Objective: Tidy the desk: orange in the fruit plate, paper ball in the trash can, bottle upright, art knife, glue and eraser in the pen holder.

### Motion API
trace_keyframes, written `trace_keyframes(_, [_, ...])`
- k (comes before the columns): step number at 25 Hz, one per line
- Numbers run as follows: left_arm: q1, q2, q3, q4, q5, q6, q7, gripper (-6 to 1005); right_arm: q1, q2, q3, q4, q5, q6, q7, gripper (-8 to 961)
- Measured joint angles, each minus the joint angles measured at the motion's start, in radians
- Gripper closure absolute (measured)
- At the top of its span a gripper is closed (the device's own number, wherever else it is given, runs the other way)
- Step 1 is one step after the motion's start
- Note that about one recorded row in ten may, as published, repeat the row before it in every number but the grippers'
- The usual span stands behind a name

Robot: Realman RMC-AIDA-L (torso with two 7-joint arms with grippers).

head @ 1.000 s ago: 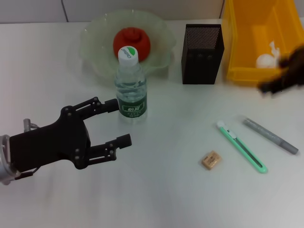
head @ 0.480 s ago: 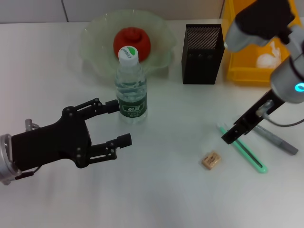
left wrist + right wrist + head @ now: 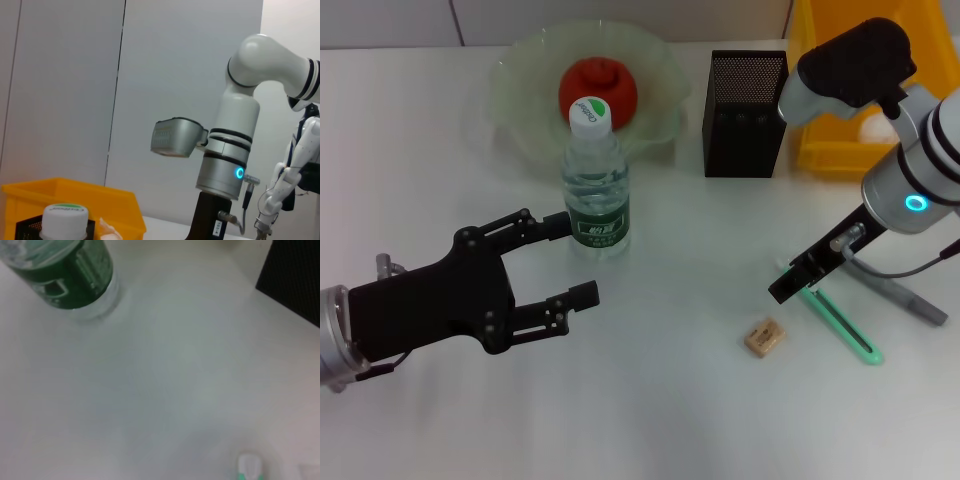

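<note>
**Right gripper over the art knife; left gripper open beside the bottle**

The right gripper was positioned low over the far-left end of the art knife, its dark fingers angled down toward the desk. Whether its fingers were spread or closed could not be determined. The right wrist view showed the white tip of the art knife against the desk surface.

The left gripper hovered above the left part of the desk, fingers spread wide and holding nothing. Its upper fingertip sat just beside the label of the bottle, which stood upright.

The eraser lay on the desk to the left of the art knife, apart from it. The glue lay to the right of the art knife, partly covered by the right arm.

At the rear of the desk, the orange rested in the fruit plate, directly behind the bottle. The pen holder stood right of the fruit plate. The trash can stood at the rear right corner with the paper ball inside.

The desk surface was plain white. Behind it, the left wrist view showed flat grey wall panels.
</note>
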Motion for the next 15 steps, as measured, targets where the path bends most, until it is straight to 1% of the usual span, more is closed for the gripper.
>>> trace_keyframes(2, [0.001,-0.001,-0.001,0.000,0.000,0.003,0.000,204,0.001,0.000,0.000,0.025,0.000,0.017,0.000,267])
trace_keyframes(7, [0.004,-0.007,-0.003,0.001,0.000,0.012,0.001,204,0.002,0.000,-0.001,0.034,0.000,0.028,-0.002,345])
trace_keyframes(15, [0.004,-0.009,-0.003,0.003,0.000,0.020,0.001,203,0.011,-0.003,-0.002,0.068,-0.004,0.042,-0.007,557])
